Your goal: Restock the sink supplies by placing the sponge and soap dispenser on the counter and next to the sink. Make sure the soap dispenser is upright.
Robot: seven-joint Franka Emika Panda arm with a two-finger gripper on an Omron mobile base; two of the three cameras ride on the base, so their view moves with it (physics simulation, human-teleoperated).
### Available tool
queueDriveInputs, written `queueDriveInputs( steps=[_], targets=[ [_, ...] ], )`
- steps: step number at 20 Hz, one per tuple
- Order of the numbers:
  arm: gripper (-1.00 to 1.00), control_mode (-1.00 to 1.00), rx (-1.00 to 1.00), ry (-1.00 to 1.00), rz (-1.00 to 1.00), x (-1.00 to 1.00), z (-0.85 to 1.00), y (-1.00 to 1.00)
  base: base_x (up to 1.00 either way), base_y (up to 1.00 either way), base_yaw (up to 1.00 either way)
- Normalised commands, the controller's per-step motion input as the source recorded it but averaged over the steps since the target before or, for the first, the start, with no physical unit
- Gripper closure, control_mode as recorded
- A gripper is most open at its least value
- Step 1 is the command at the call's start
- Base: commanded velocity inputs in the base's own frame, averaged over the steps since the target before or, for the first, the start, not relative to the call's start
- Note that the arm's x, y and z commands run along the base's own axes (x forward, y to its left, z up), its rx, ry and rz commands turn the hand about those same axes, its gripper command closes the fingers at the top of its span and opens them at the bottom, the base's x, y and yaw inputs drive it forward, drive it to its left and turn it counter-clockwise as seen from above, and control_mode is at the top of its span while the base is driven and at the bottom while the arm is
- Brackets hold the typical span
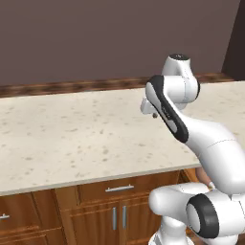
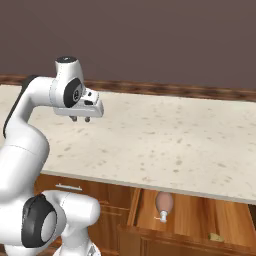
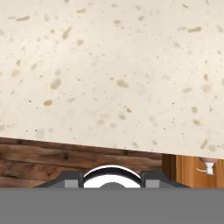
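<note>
Soap dispenser lies on its side in the open wooden drawer at the lower middle of the right base view, pump pointing toward you; the sponge sits near the drawer's front at lower right. Your gripper hangs above the counter at left, fingers spread apart and holding nothing. Judge the bottle rigid, smooth and likely slippery: pinch across its round belly, not the thin pump. The sponge should be light and soft; take it across its narrow sides.
</note>
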Motion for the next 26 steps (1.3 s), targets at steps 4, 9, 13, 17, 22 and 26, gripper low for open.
queueDriveInputs(
  steps=[4,9,13,17,22,26],
  targets=[
    [-1.0,1.0,0.0,-0.01,0.0,-0.01,-0.01,0.0,-0.11,0.01,-0.11],
    [-1.0,1.0,0.0,0.0,0.0,0.0,0.0,0.0,-0.31,0.13,-0.56],
    [-1.0,1.0,0.0,0.0,0.0,0.0,0.0,0.0,-0.02,0.39,-0.67],
    [-1.0,1.0,0.0,0.0,0.0,0.0,0.0,0.0,0.08,0.28,-0.48],
    [-1.0,1.0,0.0,0.0,0.0,0.0,0.0,0.0,0.05,0.32,-0.32],
    [-1.0,1.0,0.0,0.0,0.0,0.0,0.0,0.0,0.01,0.65,-0.18]
  ],
)
